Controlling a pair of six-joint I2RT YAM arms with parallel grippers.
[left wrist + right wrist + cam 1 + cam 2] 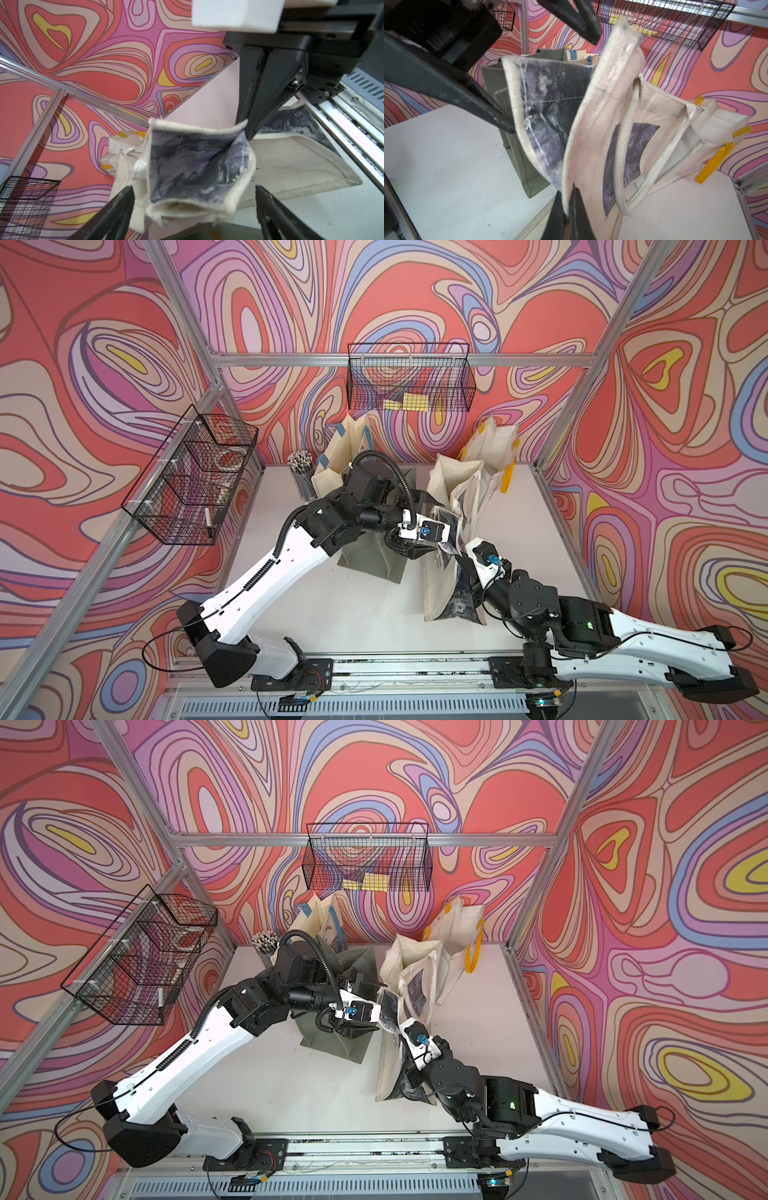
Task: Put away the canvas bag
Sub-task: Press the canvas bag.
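Right gripper: mine, clamped on the canvas bag's cream rim.
Canvas bag: rises from that grip; folded flap between my left gripper's spread fingers.
Olive bag: upright on desk, just beyond my left gripper.
Yellow-handled bag: farthest from my right gripper.

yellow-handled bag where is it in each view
Both top views: yellow-handled bag at back right of the table.
Left wrist: beyond the printed bag, against the wall.
Right wrist: beyond the printed bag, far side.
Shared landmark: printed bag, in all four.
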